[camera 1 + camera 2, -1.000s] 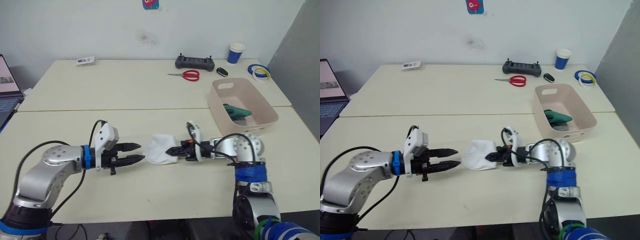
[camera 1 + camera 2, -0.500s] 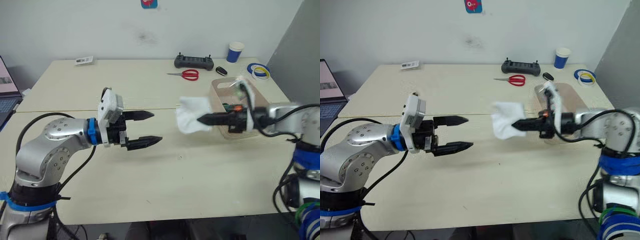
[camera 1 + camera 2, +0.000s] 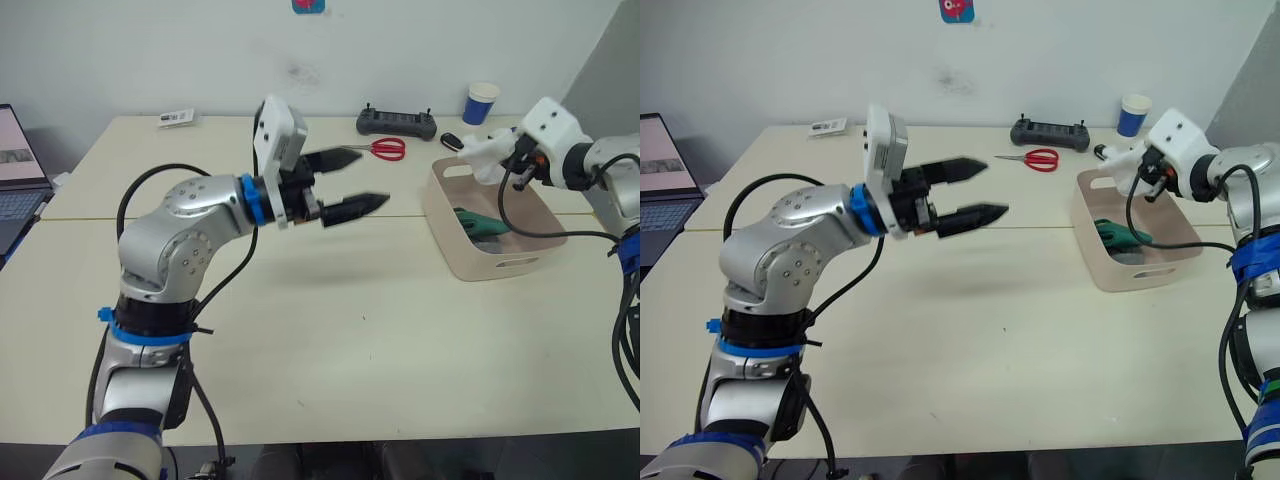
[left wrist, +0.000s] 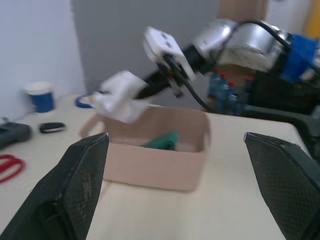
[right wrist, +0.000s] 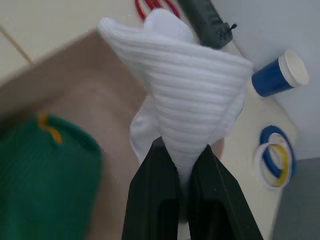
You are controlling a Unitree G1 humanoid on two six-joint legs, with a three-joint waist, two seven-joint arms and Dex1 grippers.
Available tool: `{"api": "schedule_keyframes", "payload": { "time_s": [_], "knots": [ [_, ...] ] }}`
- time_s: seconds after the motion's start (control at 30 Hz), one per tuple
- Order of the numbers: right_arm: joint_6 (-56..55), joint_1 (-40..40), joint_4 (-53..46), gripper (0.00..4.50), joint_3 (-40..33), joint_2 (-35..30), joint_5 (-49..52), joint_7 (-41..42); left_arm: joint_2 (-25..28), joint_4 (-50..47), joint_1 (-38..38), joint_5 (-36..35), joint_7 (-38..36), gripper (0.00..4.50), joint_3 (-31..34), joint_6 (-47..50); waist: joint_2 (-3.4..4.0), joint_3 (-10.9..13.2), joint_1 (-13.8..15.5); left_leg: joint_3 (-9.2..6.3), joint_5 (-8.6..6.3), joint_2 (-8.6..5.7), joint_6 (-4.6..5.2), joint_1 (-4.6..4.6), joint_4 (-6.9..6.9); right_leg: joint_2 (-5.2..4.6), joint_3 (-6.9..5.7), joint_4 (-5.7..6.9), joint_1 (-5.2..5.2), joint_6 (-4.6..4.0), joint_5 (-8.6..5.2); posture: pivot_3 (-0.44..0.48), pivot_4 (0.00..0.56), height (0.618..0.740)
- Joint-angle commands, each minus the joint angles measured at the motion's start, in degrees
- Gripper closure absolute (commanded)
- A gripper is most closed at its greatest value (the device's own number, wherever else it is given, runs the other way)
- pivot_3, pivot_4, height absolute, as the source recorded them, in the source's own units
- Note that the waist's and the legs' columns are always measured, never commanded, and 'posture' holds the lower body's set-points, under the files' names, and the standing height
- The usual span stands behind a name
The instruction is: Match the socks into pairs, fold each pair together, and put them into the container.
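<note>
My right gripper (image 5: 182, 150) is shut on a folded white sock bundle (image 5: 190, 95) and holds it in the air over the back left corner of the pale pink container (image 3: 445, 222). A dark green sock (image 3: 478, 222) with a yellow mark lies inside the container (image 4: 150, 165), and the green sock (image 5: 45, 190) sits below the gripper. My left gripper (image 3: 372, 176) is open, raised well above the table's middle, holding nothing and pointing toward the container. In the left wrist view the white sock (image 4: 120, 95) hangs above the container's rim.
Red scissors (image 3: 385, 148), a black controller (image 3: 395, 123), a small black fob (image 3: 450, 140) and a blue paper cup (image 3: 480, 102) lie behind the container. Tape rolls (image 5: 275, 155) sit beside the cup. A laptop (image 3: 15, 170) stands at the far left.
My right gripper lifted the white sock bundle off the table's middle and carried it right to above the container. My left gripper rose and swung back, opening wider.
</note>
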Motion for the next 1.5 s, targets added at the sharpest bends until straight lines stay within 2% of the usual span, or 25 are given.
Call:
{"api": "schedule_keyframes", "payload": {
  "time_s": [0.03, 0.17, 0.3, 0.43, 0.5, 0.57, 0.77, 1.0, 1.13, 1.27, 1.33, 1.4, 1.5],
  "knots": [
    [-9.93, -1.40, 3.89, 4.50, 0.55, 0.13, -5.69, -0.17, -0.17, -0.13, -1.44, 2.91, -0.01, 0.01, -1.19, -2.70, 0.01, 0.01, 0.02, 0.00, 0.00, 0.01, 0.00, 0.00, -0.02, -0.05, 0.00, -0.01, 0.00, 0.01, -0.01, 0.000, 0.150, 0.740],
    [-17.97, 2.21, 2.58, 4.50, 2.55, -1.01, -9.54, 7.87, -0.07, -1.07, -2.56, 2.34, -2.72, 0.01, -2.68, -1.87, 0.03, 0.02, 0.33, -0.02, 0.01, 0.02, -0.01, 0.00, -0.01, -0.11, -0.05, 0.02, 0.00, 0.00, -0.01, 0.000, 0.150, 0.740],
    [-19.81, 3.82, 0.72, 4.50, 1.06, -1.48, -9.82, 14.57, 0.91, -1.42, -1.79, 3.26, -5.51, 0.01, -4.28, -2.19, 0.06, 0.03, 0.42, -0.02, 0.01, -0.09, -0.02, 0.03, 0.08, -0.10, -0.06, 0.14, 0.04, 0.00, -0.01, 0.000, 0.150, 0.740],
    [-20.27, 4.06, -0.33, 3.30, -0.11, -2.24, -10.18, 18.60, 1.13, 0.06, -1.68, 5.24, -7.24, 0.00, -5.35, -4.20, 0.07, 0.03, 0.41, -0.03, 0.02, -0.09, -0.03, 0.08, 0.15, -0.10, -0.06, 0.21, 0.10, 0.00, 0.01, 0.000, 0.150, 0.740],
    [-18.69, 3.43, -0.61, 2.54, -1.34, -2.25, -9.50, 19.96, 1.06, 0.58, -1.75, 5.59, -7.94, 0.00, -5.33, -4.53, 0.07, 0.03, 0.41, -0.05, 0.02, -0.09, -0.03, 0.10, 0.17, -0.10, -0.07, 0.23, 0.12, 0.00, 0.01, 0.000, 0.150, 0.740],
    [-18.58, 2.48, -0.74, 2.07, -2.14, -2.69, -9.69, 20.73, 1.43, 0.89, -1.50, 5.90, -9.08, 0.00, -5.55, -4.82, 0.07, 0.03, 0.41, -0.04, 0.02, -0.09, -0.03, 0.11, 0.18, -0.10, -0.06, 0.25, 0.12, 0.00, 0.01, 0.000, 0.150, 0.740],
    [-18.04, -1.18, -0.14, 0.08, -4.24, -4.79, -10.42, 22.41, 2.57, 0.34, 0.32, 7.06, -11.08, 0.00, -5.25, -5.54, 0.09, 0.05, 0.47, -0.05, 0.02, -0.08, -0.02, 0.11, 0.16, -0.10, -0.07, 0.24, 0.12, -0.01, 0.01, 0.000, 0.150, 0.740],
    [-7.12, -3.96, -4.52, 0.03, -11.37, -4.76, -3.87, 27.10, 5.68, 1.69, 1.72, 7.91, -12.34, 0.00, -2.64, -7.45, 0.10, 0.05, 0.49, -0.05, 0.02, -0.08, -0.02, 0.14, 0.16, -0.11, -0.06, 0.28, 0.12, -0.02, 0.01, 0.000, 0.150, 0.740],
    [7.03, 0.92, -18.91, 0.03, -18.43, -1.94, 6.32, 28.79, 9.26, 2.00, 6.75, 9.71, -11.42, 0.00, 0.11, -9.51, 0.12, 0.05, 0.09, -0.02, 0.02, -0.01, -0.02, 0.24, 0.15, -0.13, 0.00, 0.42, 0.12, -0.02, 0.01, 0.000, 0.150, 0.740],
    [21.39, 16.66, -43.65, 0.03, -25.96, 7.76, 16.98, 17.83, 12.91, -0.33, 16.57, 11.17, -8.12, 0.00, 4.92, -10.22, 0.02, -0.03, -0.05, -0.27, 0.00, 0.17, 0.01, 0.51, 0.10, -0.01, -0.10, 0.53, 0.34, -0.11, -0.06, 0.000, 0.150, 0.740],
    [26.08, 24.96, -55.00, 0.03, -26.19, 13.70, 18.69, 10.77, 13.36, -2.55, 22.58, 12.04, -4.93, 0.00, 7.77, -10.49, 0.02, -0.03, 0.13, -0.36, 0.02, 0.16, 0.00, 0.49, 0.10, -0.02, -0.10, 0.66, 0.34, -0.12, -0.07, 0.000, 0.150, 0.740],
    [27.76, 30.15, -61.64, 0.03, -25.36, 17.06, 18.33, 6.16, 13.46, -4.46, 26.94, 13.30, -2.42, 0.00, 9.34, -11.46, 0.06, 0.00, 0.38, -0.38, 0.02, 0.14, -0.01, 0.43, 0.20, -0.04, -0.07, 0.93, 0.23, -0.07, -0.14, 0.000, 0.150, 0.740],
    [28.75, 32.81, -65.28, 0.03, -24.76, 18.59, 17.84, 2.45, 13.45, -5.81, 29.42, 14.11, -0.63, 0.00, 10.01, -12.12, 0.08, 0.09, 1.48, -0.36, 0.14, -0.06, -0.23, 0.33, 0.23, -0.13, -0.10, 1.08, 0.09, -0.06, -0.14, 0.000, 0.150, 0.740]
  ]
}}
